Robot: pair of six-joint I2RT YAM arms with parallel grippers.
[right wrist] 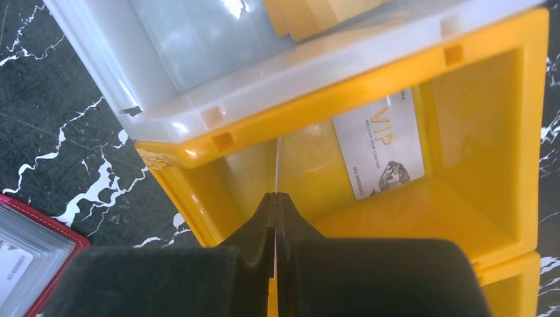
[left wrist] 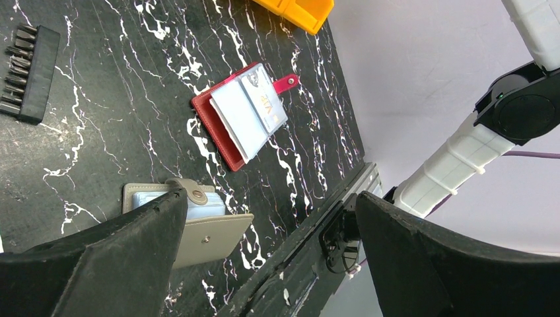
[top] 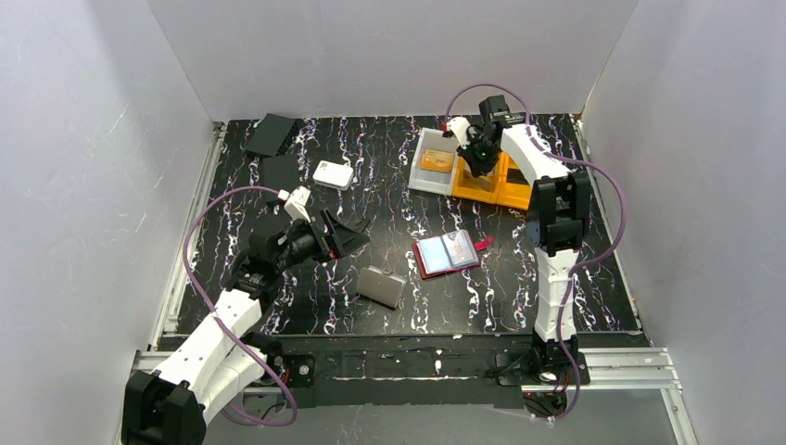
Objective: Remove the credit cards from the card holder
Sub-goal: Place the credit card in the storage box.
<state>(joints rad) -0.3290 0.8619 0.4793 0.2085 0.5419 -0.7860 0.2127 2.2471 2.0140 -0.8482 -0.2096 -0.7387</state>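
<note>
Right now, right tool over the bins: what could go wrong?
1. The right tool pinches a card edge-on by one end, close to the wall between the yellow bin and the white tray; released, it may catch on that rim or tip into the wrong one.
2. The card holder lies open and unheld; the left tool hangs open over the grey case, so the next pull may drag it.

card holder (top: 448, 253) clear all round, grey case (top: 380, 286) near
</note>
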